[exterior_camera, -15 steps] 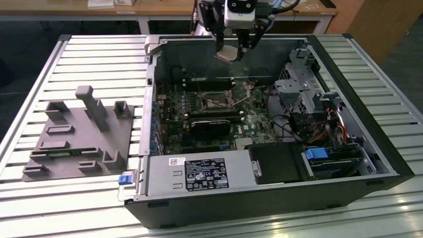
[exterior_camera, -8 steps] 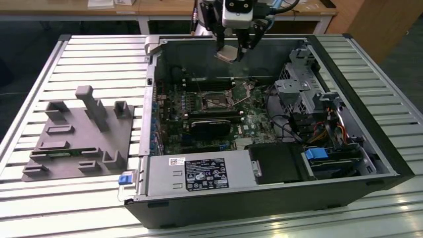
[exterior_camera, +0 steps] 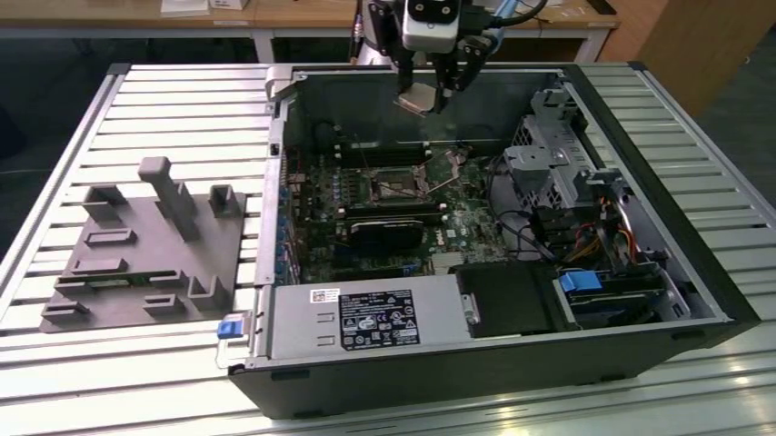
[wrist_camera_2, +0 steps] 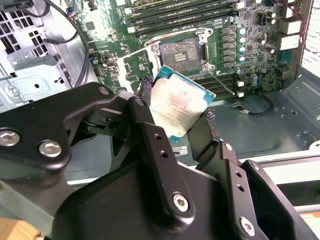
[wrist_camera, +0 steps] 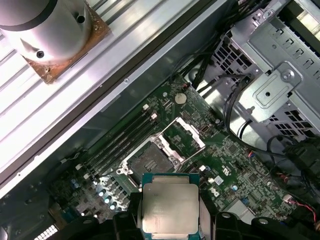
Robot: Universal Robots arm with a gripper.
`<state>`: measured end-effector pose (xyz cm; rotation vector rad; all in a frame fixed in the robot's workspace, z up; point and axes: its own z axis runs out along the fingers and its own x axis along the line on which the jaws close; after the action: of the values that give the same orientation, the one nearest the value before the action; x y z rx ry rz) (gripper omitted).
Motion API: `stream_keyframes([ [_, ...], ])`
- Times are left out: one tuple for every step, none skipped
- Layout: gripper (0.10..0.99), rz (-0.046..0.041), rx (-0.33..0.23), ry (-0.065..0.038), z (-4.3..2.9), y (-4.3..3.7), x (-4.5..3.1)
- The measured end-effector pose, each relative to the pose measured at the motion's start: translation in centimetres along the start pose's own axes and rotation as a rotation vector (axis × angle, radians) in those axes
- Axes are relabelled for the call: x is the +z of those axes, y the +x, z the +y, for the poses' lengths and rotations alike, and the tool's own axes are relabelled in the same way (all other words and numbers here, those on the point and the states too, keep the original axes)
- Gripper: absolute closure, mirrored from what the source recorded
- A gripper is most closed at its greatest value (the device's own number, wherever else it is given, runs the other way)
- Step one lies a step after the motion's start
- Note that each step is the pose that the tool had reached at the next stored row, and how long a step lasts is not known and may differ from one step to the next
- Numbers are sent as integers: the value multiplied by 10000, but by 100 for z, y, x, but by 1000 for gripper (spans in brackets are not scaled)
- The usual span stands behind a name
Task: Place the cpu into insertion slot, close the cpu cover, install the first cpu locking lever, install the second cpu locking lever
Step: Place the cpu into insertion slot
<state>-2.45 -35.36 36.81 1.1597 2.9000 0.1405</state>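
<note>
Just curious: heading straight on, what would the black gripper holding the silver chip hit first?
Its silver chip would probably meet the green motherboard, at or near the silver-rimmed square socket; depth unclear.

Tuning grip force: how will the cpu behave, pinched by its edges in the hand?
Likely stiff: the cpu is a thin flat plate with a metal top and shows no bend in the hand. It is probably light for its size. The fingers touch only its narrow edges, so it may slip or pivot.
</note>
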Motion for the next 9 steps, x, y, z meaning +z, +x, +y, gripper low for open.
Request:
stream_keyframes([
  [549, -5, 55, -1, 0, 0, 0],
  [549, -10, 109, -2, 0, 0, 0],
  [549, -15, 168, -3, 0, 0, 0],
  [549, -20, 221, -5, 0, 0, 1],
  [549, -24, 275, -6, 0, 0, 1],
  [549, -29, 330, -7, 0, 0, 1],
  [549, -34, 386, -8, 0, 0, 1],
  [549, -39, 444, -8, 0, 0, 1],
  [549, -45, 501, -10, 0, 0, 1],
])
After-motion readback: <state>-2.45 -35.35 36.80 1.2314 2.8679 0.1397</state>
